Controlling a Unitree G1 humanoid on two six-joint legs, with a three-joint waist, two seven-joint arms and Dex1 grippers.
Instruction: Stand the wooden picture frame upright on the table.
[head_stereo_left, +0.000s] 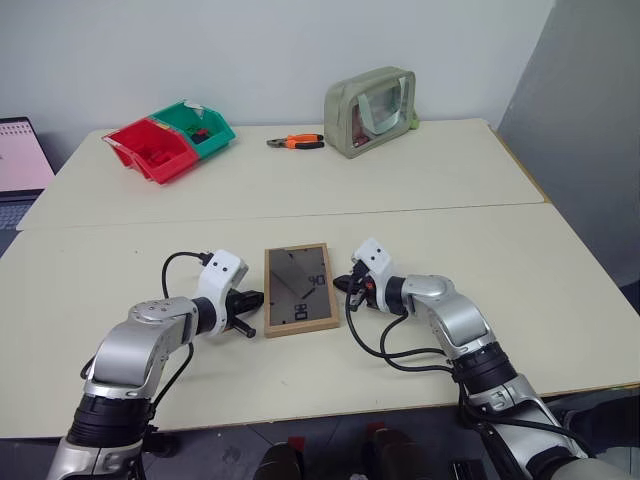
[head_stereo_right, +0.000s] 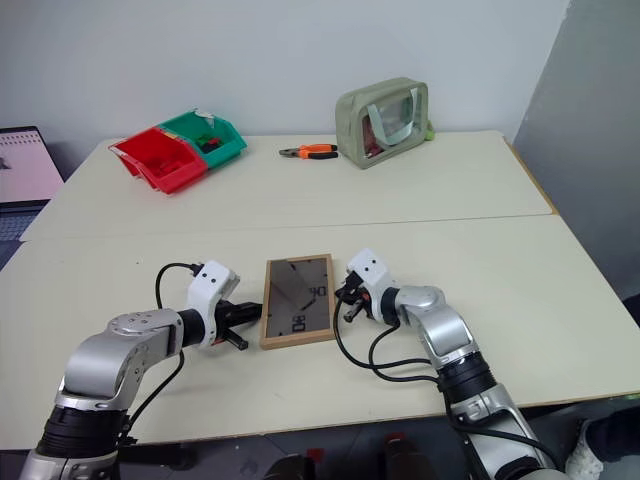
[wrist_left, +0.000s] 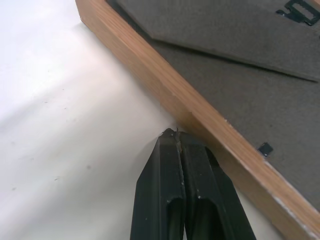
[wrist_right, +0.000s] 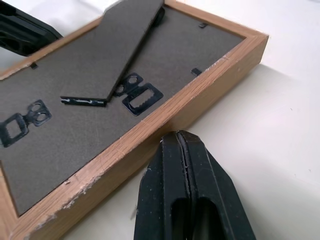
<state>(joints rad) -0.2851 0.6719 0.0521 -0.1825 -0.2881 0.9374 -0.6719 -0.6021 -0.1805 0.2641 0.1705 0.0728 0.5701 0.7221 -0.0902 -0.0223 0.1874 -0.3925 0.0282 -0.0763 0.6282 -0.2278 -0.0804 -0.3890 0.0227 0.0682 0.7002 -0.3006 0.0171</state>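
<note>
The wooden picture frame lies flat on the table, dark back panel up, with its fold-out stand lying against the back. My left gripper is shut just off the frame's left edge, its fingertips at the wooden rim. On the other side, my right gripper is shut too, its fingers close against the frame's right edge. Neither gripper holds anything.
At the back of the table stand a red bin and a green bin, orange-handled pliers and a green clear-windowed pouch. A laptop sits off the far left.
</note>
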